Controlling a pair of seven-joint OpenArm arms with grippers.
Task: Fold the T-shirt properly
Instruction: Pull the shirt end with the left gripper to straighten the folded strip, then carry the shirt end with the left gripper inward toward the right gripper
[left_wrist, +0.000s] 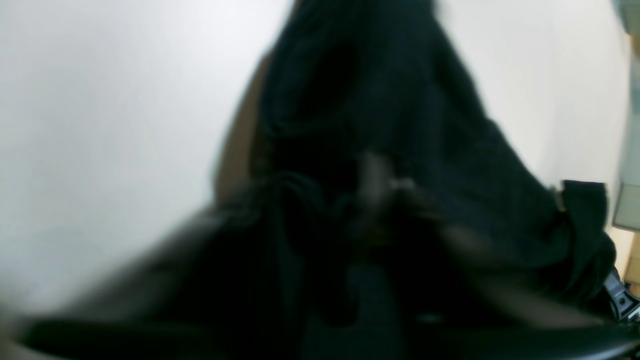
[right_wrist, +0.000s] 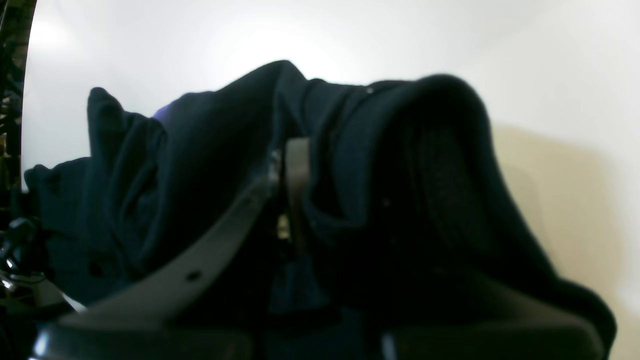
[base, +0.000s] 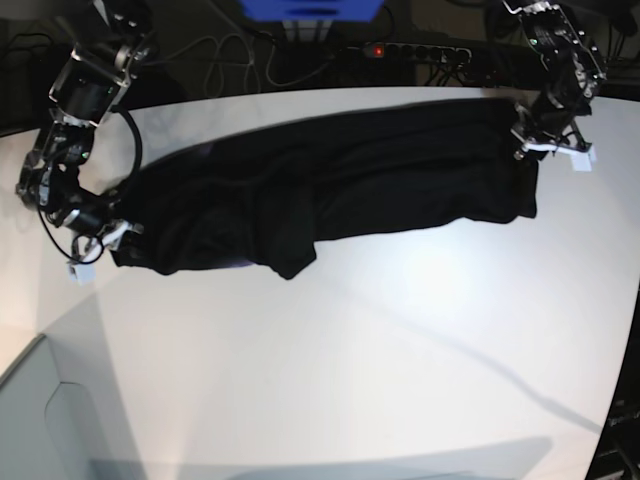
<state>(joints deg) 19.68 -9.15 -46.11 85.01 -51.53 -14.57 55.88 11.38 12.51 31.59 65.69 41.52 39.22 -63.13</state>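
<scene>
White table (base: 400, 350), black power strip (base: 420, 52) with red light and cables (base: 240, 62) behind it, blue box (base: 310, 10)

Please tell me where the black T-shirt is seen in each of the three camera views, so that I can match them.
Left wrist: the T-shirt fills the blurred centre, bunched close to the lens.
Right wrist: it is draped across the middle, over the right tool.
Base: it is stretched across the upper half, between the two arms.
Shared landmark: the white table beneath it.
</scene>
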